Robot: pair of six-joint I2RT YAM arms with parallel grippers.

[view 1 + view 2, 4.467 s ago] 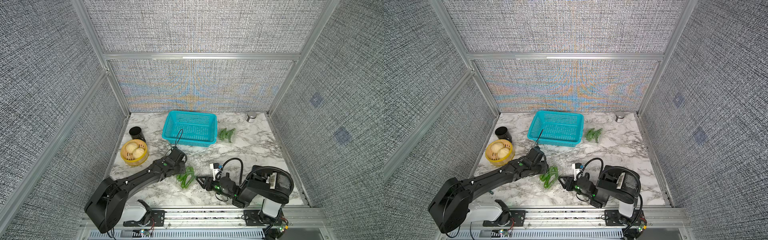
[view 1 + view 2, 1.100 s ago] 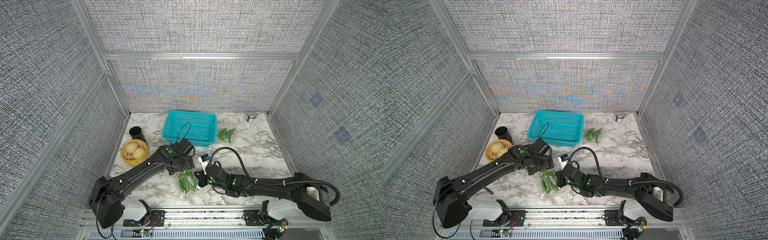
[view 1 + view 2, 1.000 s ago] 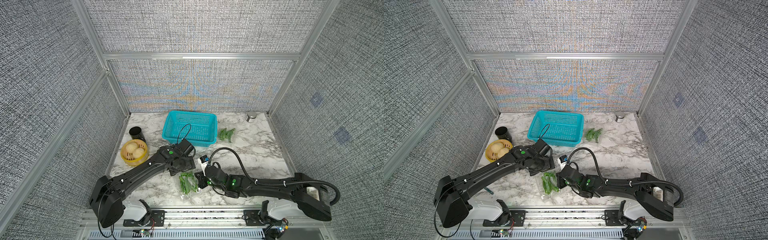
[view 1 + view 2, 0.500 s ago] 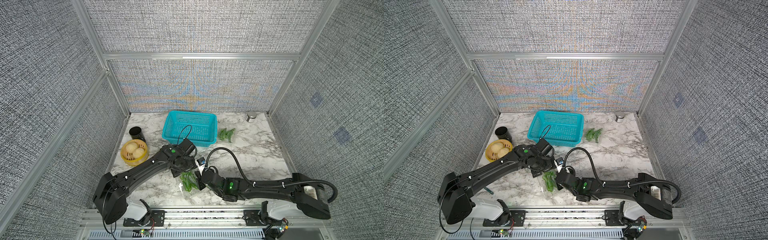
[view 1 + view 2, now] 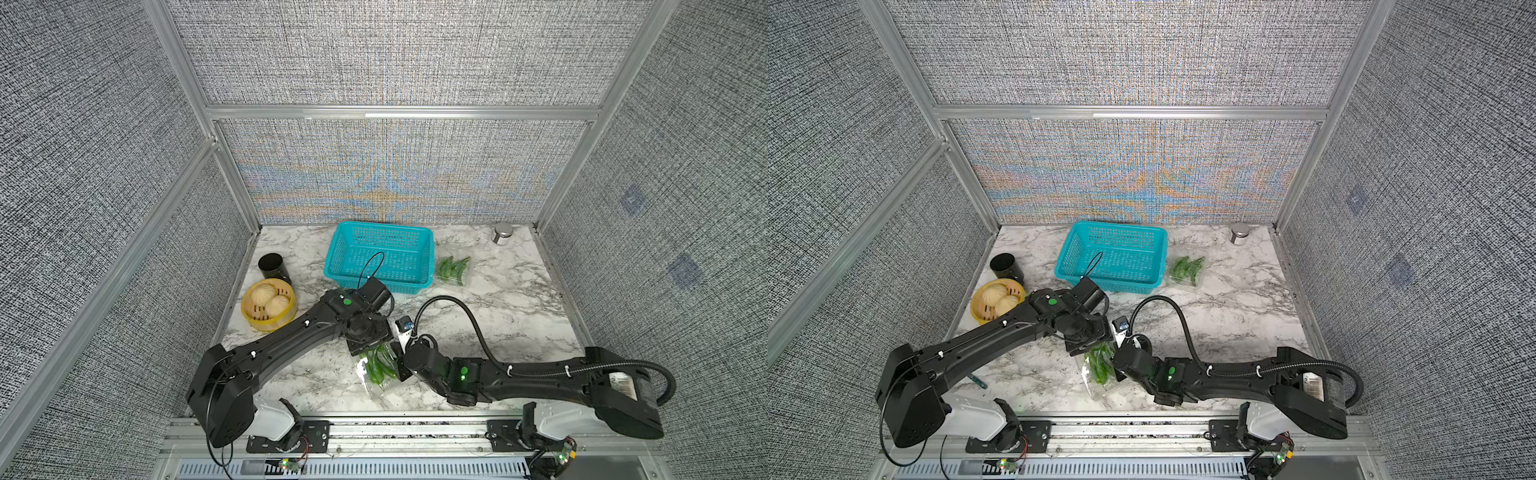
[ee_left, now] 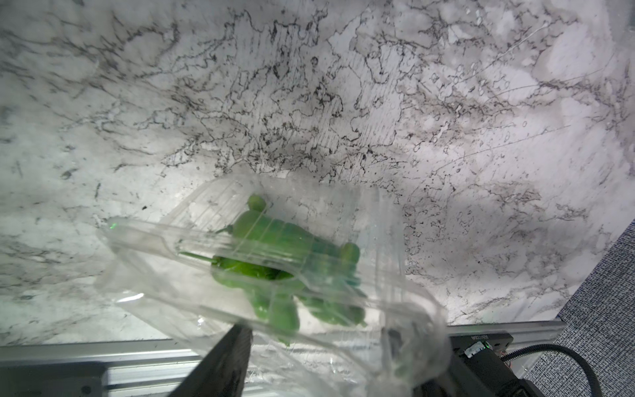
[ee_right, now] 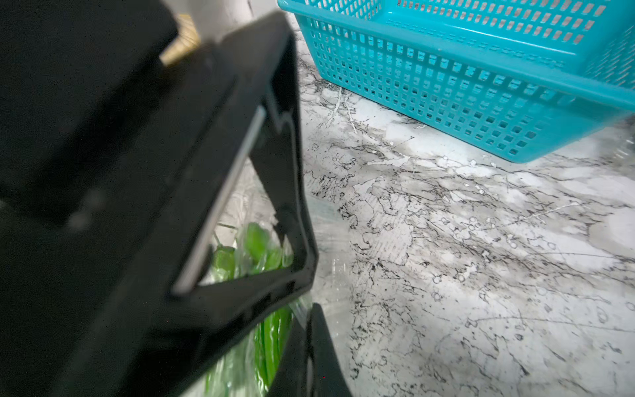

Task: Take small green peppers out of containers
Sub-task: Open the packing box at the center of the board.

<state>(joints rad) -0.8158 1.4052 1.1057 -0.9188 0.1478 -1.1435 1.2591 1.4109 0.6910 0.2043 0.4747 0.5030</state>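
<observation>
- The left pincer straddles a clear container near the desk's 6 o'clock. Whether it is pinching the box cannot be told.
- Small green peppers lie inside it.
- The right pincer, pressed together, sits at that container's 3 o'clock edge.
- A second container of peppers lies at the teal basket's 3 o'clock.

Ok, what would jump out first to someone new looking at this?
The left arm and right arm meet over a clear container of green peppers at front centre. Behind sits a teal basket, with a second pepper container just to its right and a yellow steamer of buns at the left.
</observation>
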